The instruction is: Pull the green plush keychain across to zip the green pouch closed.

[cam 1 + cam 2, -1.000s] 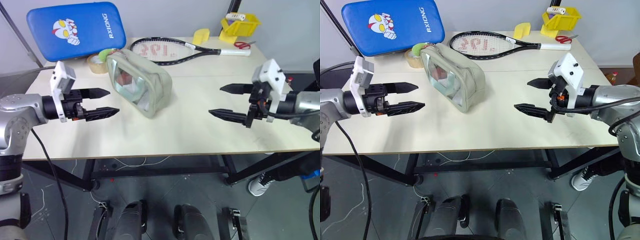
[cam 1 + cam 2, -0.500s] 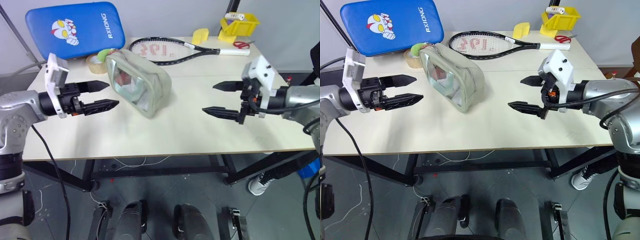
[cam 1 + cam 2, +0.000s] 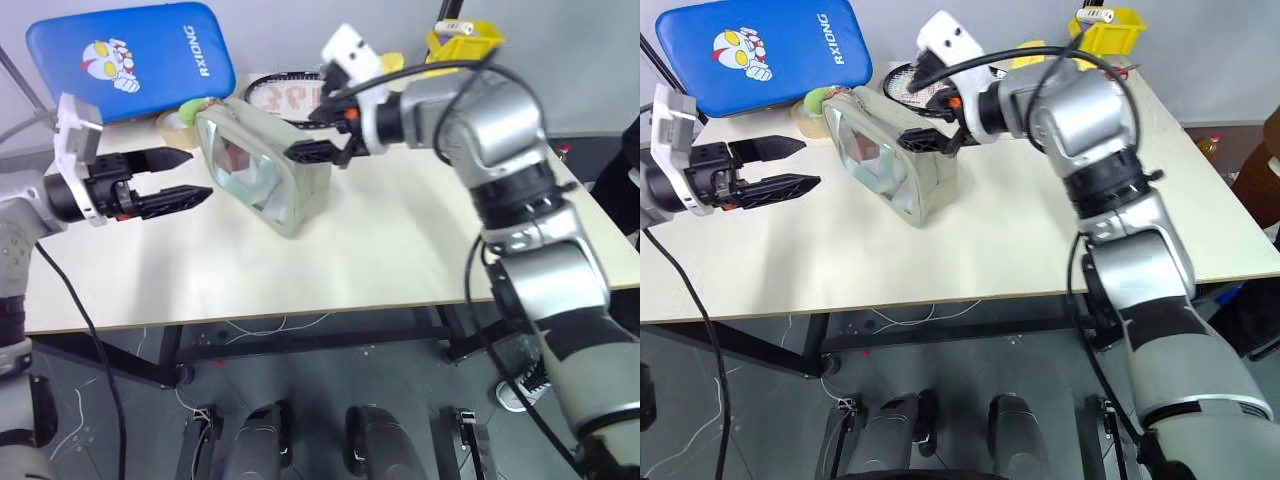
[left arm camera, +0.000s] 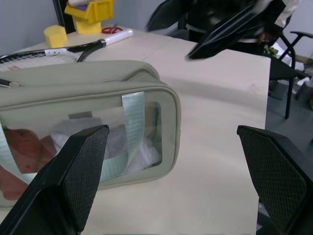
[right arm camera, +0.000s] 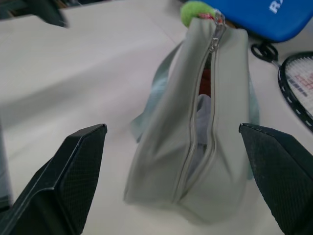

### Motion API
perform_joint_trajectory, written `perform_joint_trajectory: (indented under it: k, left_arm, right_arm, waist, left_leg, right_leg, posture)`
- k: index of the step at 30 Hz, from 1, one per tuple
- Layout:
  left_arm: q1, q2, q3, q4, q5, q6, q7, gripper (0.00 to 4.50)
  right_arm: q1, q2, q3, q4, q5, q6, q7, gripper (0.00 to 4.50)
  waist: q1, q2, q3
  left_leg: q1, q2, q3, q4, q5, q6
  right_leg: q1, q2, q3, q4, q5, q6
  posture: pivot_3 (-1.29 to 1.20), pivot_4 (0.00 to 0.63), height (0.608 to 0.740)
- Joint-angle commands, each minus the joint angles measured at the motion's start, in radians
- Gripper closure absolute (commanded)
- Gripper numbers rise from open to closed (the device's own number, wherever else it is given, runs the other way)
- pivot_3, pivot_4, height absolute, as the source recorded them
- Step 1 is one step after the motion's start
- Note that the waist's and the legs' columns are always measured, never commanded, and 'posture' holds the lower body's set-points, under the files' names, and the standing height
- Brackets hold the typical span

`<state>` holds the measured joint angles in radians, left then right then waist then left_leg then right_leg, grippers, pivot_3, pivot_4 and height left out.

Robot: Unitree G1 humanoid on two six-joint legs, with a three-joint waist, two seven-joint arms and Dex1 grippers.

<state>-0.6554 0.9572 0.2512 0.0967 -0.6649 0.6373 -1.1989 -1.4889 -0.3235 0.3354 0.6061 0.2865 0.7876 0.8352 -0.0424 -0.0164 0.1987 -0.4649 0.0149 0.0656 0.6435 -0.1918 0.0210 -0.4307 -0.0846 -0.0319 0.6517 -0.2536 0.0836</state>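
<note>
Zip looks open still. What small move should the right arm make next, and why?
Probably carry the right gripper, jaws open, on to the pouch's near right end to steady it; the zip gapes and nothing is held.

A pale wooden table carries everything. The green pouch lies near its middle with the zip open, the green plush keychain at its far end. Behind it sit a tape roll, a blue case, a racket, a yellow bin and scissors
</note>
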Motion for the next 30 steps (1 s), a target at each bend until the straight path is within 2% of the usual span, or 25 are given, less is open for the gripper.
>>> perform_joint_trajectory:
  k: [1, 5, 7, 8, 10, 13, 15, 17, 20, 25, 30]
  left_arm:
    - [-0.002, 0.023, 0.046, -0.023, -0.003, -0.025, 0.0, 0.02]
    - [0.005, 0.021, 0.048, -0.031, -0.005, -0.028, 0.007, 0.02]
    - [0.006, 0.019, 0.05, -0.031, -0.003, -0.033, 0.015, 0.0]
    - [0.006, 0.018, 0.05, -0.032, -0.002, -0.034, 0.018, 0.0]
    - [0.006, 0.018, 0.05, -0.033, -0.004, -0.034, 0.022, 0.0]
    - [0.011, 0.024, 0.047, -0.034, 0.002, -0.037, 0.024, 0.0]
    - [0.006, 0.023, 0.036, -0.027, 0.013, -0.047, 0.024, 0.0]
    - [-0.004, 0.017, 0.027, -0.024, 0.017, -0.048, 0.025, 0.0]
    - [-0.021, 0.009, 0.012, -0.013, 0.025, -0.05, 0.023, 0.0]
    - [-0.036, -0.003, -0.009, 0.005, 0.04, -0.061, 0.015, 0.0]
    - [-0.049, -0.015, -0.027, 0.016, 0.053, -0.071, 0.005, 0.0]
  right_arm:
    - [-0.135, 0.128, -0.031, 0.276, -0.079, -0.164, -0.046, 0.0]
    - [-0.205, 0.215, -0.053, 0.486, -0.137, -0.25, -0.056, 0.0]
    - [-0.211, 0.237, -0.045, 0.544, -0.176, -0.276, -0.038, 0.53]
    - [-0.212, 0.243, -0.046, 0.562, -0.191, -0.287, -0.035, 0.84]
    - [-0.217, 0.252, -0.054, 0.592, -0.216, -0.3, -0.04, 1.8]
    - [-0.236, 0.248, -0.088, 0.599, -0.223, -0.306, -0.02, 3.45]
    - [-0.247, 0.234, -0.103, 0.585, -0.228, -0.305, 0.015, 4.36]
    - [-0.246, 0.205, -0.098, 0.547, -0.243, -0.326, 0.087, 4.44]
    - [-0.211, 0.122, -0.055, 0.433, -0.27, -0.382, 0.284, 4.44]
    - [-0.082, -0.055, -0.014, 0.192, -0.289, -0.406, 0.52, 4.44]
    - [0.113, -0.204, -0.003, -0.049, -0.292, -0.44, 0.62, 4.44]
  waist:
    - [-0.003, 0.0, 0.0]
    - [0.001, 0.0, 0.0]
    - [0.002, 0.0, 0.0]
    - [0.001, 0.0, 0.0]
    - [-0.001, 0.0, 0.0]
    - [-0.003, 0.0, 0.0]
    - [-0.003, 0.0, 0.0]
    - [-0.002, 0.0, 0.0]
    - [0.002, 0.0, 0.0]
    - [0.001, -0.001, 0.0]
    - [0.006, -0.001, 0.0]
  left_leg:
    - [0.0, 0.0, 0.001, 0.0, 0.0, 0.0]
    - [0.0, 0.002, 0.0, 0.0, 0.0, 0.0]
    - [0.0, 0.002, 0.0, 0.0, 0.0, 0.0]
    - [0.0, 0.002, 0.0, 0.0, 0.0, 0.0]
    - [0.0, 0.001, 0.0, 0.0, 0.0, -0.001]
    - [0.0, 0.002, 0.0, -0.001, 0.0, -0.001]
    - [0.0, 0.002, 0.0, -0.001, 0.0, -0.001]
    - [0.0, 0.002, 0.0, -0.003, 0.001, -0.002]
    - [0.0, 0.001, 0.0, -0.003, 0.001, -0.002]
    - [-0.001, 0.001, 0.001, -0.002, 0.001, -0.002]
    - [-0.001, 0.002, 0.004, 0.002, 0.001, -0.001]
  right_leg:
    - [0.0, 0.001, 0.001, 0.0, 0.001, 0.001]
    - [0.0, 0.003, 0.0, 0.0, 0.001, 0.001]
    - [0.0, 0.003, 0.0, 0.0, 0.001, 0.001]
    - [0.0, 0.003, 0.0, 0.0, 0.001, 0.001]
    - [0.0, 0.002, 0.001, 0.0, 0.001, 0.001]
    - [-0.001, 0.002, 0.001, 0.0, 0.001, 0.001]
    - [-0.001, 0.002, 0.001, 0.0, 0.001, 0.001]
    - [-0.002, 0.003, 0.001, 0.001, 0.001, 0.001]
    - [-0.003, 0.003, 0.001, 0.0, 0.001, 0.001]
    - [-0.003, 0.003, 0.001, 0.0, 0.001, 0.002]
    - [-0.001, 0.003, 0.0, 0.002, 0.001, 0.003]
  posture:
    - [0.0, 0.15, 0.74]
    - [0.0, 0.15, 0.74]
    - [0.0, 0.15, 0.74]
    - [0.0, 0.15, 0.74]
    - [0.0, 0.15, 0.74]
    - [0.0, 0.15, 0.74]
    - [0.0, 0.15, 0.74]
    - [0.0, 0.15, 0.74]
    - [0.0, 0.15, 0.74]
    - [0.0, 0.15, 0.74]
    - [0.0, 0.15, 0.74]
